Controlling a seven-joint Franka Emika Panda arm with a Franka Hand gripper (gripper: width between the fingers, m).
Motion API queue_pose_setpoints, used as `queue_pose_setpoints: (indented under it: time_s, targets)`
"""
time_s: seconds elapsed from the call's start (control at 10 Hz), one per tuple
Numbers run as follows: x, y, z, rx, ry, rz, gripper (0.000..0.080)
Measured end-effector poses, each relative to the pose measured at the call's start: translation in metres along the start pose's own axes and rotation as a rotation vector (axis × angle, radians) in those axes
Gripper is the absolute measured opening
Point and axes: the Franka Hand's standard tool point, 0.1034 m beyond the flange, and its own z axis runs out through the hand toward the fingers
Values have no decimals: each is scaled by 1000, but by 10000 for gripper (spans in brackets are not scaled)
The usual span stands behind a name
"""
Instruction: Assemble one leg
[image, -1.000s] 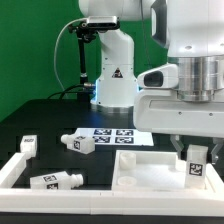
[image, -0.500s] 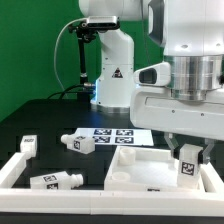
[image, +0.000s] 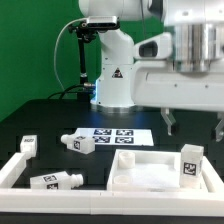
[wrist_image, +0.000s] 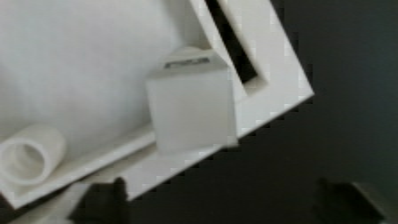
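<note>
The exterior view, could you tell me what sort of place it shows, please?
Probably a robotics lab bench: a green backdrop, a marker board on a black table, and tagged white parts like the upright leg.

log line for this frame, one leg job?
gripper: open, raised, empty | leg: upright at panel corner, released | spare legs: lying on table | next: likely retreat

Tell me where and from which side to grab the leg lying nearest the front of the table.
Grip the leg across its two long flat sides, around mid-length, coming straight down from above. It lies flat on the black table, apart from the other parts, so its top and long sides look free. The flat parallel faces should suit two fingers; the narrow round end offers less to hold.
</note>
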Motion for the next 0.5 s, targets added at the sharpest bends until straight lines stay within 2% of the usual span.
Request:
queue_pose_setpoints:
  time_s: [0.1, 0.5]
  targets:
    - [1, -1, -3, 4, 4, 0, 624]
    - [0, 0, 1, 0, 1, 0, 648]
